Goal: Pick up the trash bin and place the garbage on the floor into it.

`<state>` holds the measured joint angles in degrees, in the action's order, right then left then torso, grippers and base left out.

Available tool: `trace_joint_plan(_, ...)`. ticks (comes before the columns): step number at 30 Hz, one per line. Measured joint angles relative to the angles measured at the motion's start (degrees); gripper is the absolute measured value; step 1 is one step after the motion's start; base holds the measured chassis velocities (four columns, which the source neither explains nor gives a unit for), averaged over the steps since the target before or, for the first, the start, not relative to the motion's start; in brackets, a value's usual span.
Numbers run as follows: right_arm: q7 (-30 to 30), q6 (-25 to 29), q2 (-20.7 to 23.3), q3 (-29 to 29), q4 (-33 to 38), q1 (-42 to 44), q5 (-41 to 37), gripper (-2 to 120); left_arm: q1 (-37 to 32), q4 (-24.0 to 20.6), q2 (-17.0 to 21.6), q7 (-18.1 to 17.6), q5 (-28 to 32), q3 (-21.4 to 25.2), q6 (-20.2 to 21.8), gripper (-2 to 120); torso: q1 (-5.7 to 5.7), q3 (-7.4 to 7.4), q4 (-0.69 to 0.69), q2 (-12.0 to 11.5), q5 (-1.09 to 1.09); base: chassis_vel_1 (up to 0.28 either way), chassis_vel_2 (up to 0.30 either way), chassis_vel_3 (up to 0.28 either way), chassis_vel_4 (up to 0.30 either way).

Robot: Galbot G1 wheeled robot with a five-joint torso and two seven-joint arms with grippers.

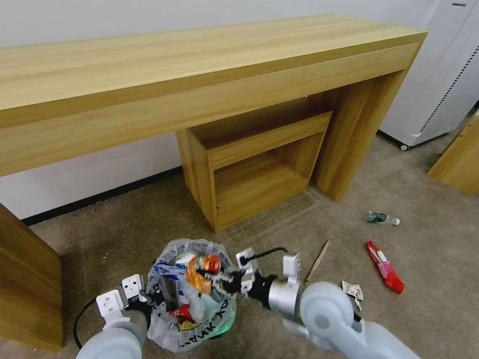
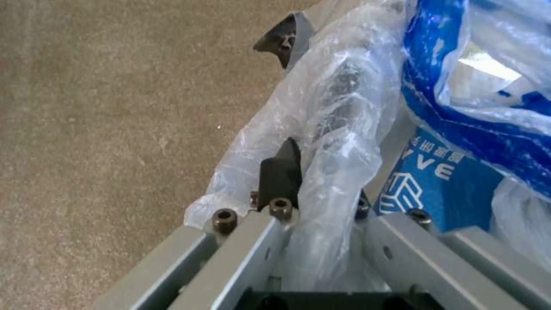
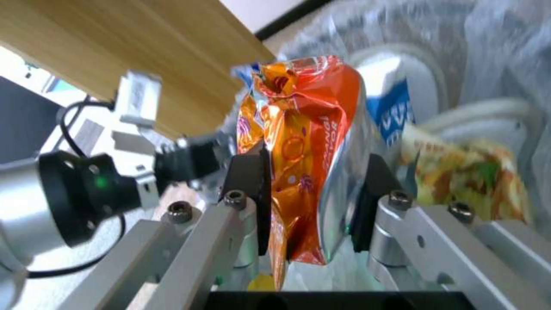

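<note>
Two grippers are at work. One crushed orange foil bag (image 3: 304,159), shiny and creased with partly legible lettering, is pinched between the right gripper (image 3: 313,172) pads, above the mouth of the trash bin (image 1: 192,304). The left gripper (image 2: 318,172) fingers (image 2: 280,172) clamp the bin's rim through its crinkled translucent bag (image 2: 338,107), which carries black lettering on the outside. Just inside that rim lies one blue-white carton (image 2: 442,172) printed "VE". Outward on the beige carpet floor (image 1: 424,249), well apart from the right fingers, lie one wooden stick (image 1: 318,261), one small printed wrapper (image 1: 353,289), one red wrapper (image 1: 385,273) and one green-labelled bottle (image 1: 381,218).
</note>
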<state>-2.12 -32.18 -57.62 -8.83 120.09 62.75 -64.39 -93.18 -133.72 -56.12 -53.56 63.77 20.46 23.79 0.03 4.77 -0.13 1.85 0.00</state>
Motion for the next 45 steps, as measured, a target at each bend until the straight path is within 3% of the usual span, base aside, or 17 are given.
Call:
trace_joint_plan(5,-0.6,-0.9,-0.3,-0.1,0.0,-0.2,-0.2,28,-0.4,-0.1,-0.2,0.0,-0.2,0.3,0.0,1,0.0,0.0,0.0,0.0,0.0,0.0,0.0,0.0,0.0)
trace_joint_plan(7,-0.6,-1.7,-0.3,0.3,0.2,-0.6,-1.0,39,-0.6,-0.1,-0.5,0.1,-0.6,0.3,0.2,1,0.0,0.0,0.0,0.0,-0.01,0.0,0.0,0.0,0.0)
trace_joint_plan(9,-0.6,-1.8,-0.2,0.4,0.3,-0.7,-1.2,41,-0.7,-0.1,-0.6,0.1,-0.7,0.3,0.3,1,0.0,0.0,0.0,0.0,-0.01,0.0,0.0,0.0,0.0)
trace_joint_plan(12,-0.7,-1.8,-0.3,1.4,0.7,-0.7,-0.2,59,-0.9,-0.1,-0.9,0.2,-1.1,0.3,0.4,1,0.0,0.0,0.0,0.0,-0.01,0.0,0.0,0.0,0.0)
trace_joint_plan(22,-3.1,-2.5,-0.9,3.3,1.1,0.7,2.3,92,-1.2,-0.3,-1.2,0.3,-1.5,0.3,0.4,1,0.0,0.0,0.0,0.0,-0.01,0.0,0.0,0.0,0.0)
trace_joint_plan(25,-1.6,0.6,-1.4,4.4,1.1,1.2,6.2,98,-1.3,-0.5,-1.5,0.5,-1.7,0.4,0.4,1,0.0,0.0,0.0,0.0,-0.01,0.0,0.0,0.0,0.0)
trace_joint_plan(27,-0.6,7.3,-2.8,7.3,1.5,1.3,11.7,100,-1.4,-0.9,-1.9,0.9,-2.0,0.7,0.5,1,0.0,0.0,0.0,0.0,0.0,0.0,0.0,0.0,0.0)
trace_joint_plan(29,-0.4,9.2,-3.7,8.9,1.8,1.4,14.2,100,-1.4,-1.0,-2.1,1.1,-2.3,0.8,0.5,1,0.0,0.0,0.01,0.0,-0.01,0.0,0.0,0.0,0.0)
trace_joint_plan(33,0.0,16.8,-7.7,19.7,4.3,3.9,28.4,100,-1.0,-1.1,-2.3,2.6,-3.7,1.3,0.9,1,0.0,0.0,0.02,0.0,0.0,0.0,0.0,0.0,0.0)
trace_joint_plan(35,0.7,18.1,-7.8,21.8,4.9,5.0,31.1,100,-1.0,-1.2,-2.2,2.9,-3.9,1.3,1.0,1,0.0,0.0,0.01,0.0,0.01,0.0,0.0,0.0,0.0)
trace_joint_plan(37,4.6,24.5,-7.2,30.0,6.9,10.1,39.9,100,-1.0,-1.4,-2.2,3.7,-4.9,1.4,1.0,1,0.0,0.0,-0.01,0.0,0.0,0.0,0.0,0.0,0.0)
trace_joint_plan(38,4.6,24.5,-7.2,30.0,6.9,10.1,39.9,100,-1.0,-1.4,-2.2,3.7,-4.9,1.4,1.0,1,0.0,0.0,-0.01,0.0,0.0,0.0,0.0,0.0,0.0)
trace_joint_plan(40,6.0,28.0,-7.0,35.9,9.2,15.5,45.0,100,-0.7,-1.4,-2.5,4.3,-5.7,1.4,1.0,1,0.0,0.0,-0.02,0.0,0.0,0.0,0.0,0.0,0.0)
trace_joint_plan(42,6.0,28.4,-7.0,36.8,9.6,16.4,45.5,100,-0.6,-1.4,-2.6,4.5,-5.9,1.4,1.0,1,0.0,0.0,-0.02,0.0,0.0,0.0,0.0,0.0,0.0)
trace_joint_plan(45,6.1,34.7,-8.8,44.3,11.4,22.8,52.7,100,-0.5,-1.2,-3.2,6.0,-8.5,0.9,1.1,1,0.0,0.0,-0.01,0.0,0.0,0.0,0.0,0.0,0.0)
